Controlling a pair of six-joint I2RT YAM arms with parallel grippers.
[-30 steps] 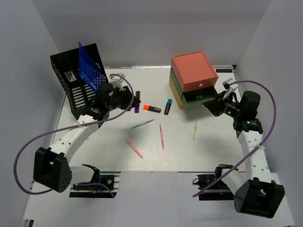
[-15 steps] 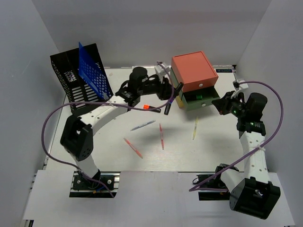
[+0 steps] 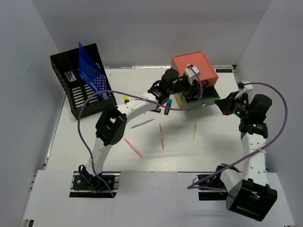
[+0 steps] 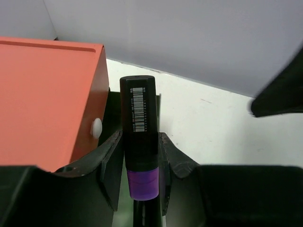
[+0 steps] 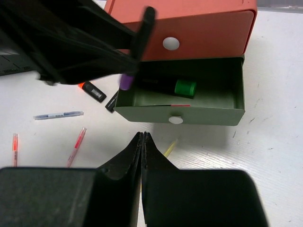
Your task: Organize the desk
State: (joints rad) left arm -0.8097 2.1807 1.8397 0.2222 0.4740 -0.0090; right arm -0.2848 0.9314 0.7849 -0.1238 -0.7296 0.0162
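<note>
**A:** Why does the left tool reach so far across?

**B:** It is clamped on a black marker, purple end down, right over the left corner of the open green drawer. I judge the marker is about to be dropped in. A green-capped marker lies inside, so this looks like the place for markers.

**A:** And the right tool?

**B:** Its fingers are pressed together on nothing. It hangs just in front of the drawer's knob, apart from the left arm, probably to give it room.

**A:** Where is the worktop?

**B:** Below both tools, carrying everything.

**A:** What else lies about?

**B:** Far to the left of the left tool stands the black mesh rack. Nearer, under its arm, lie an orange highlighter and a blue-capped marker. Loose pens lie below the arm: a red pen, a pink pen and a yellow pen.

**A:** Anything in the way?

**B:** The orange top drawer sits just above the green one, and the green-capped marker fills the back. The drop needs the open front strip.
</note>
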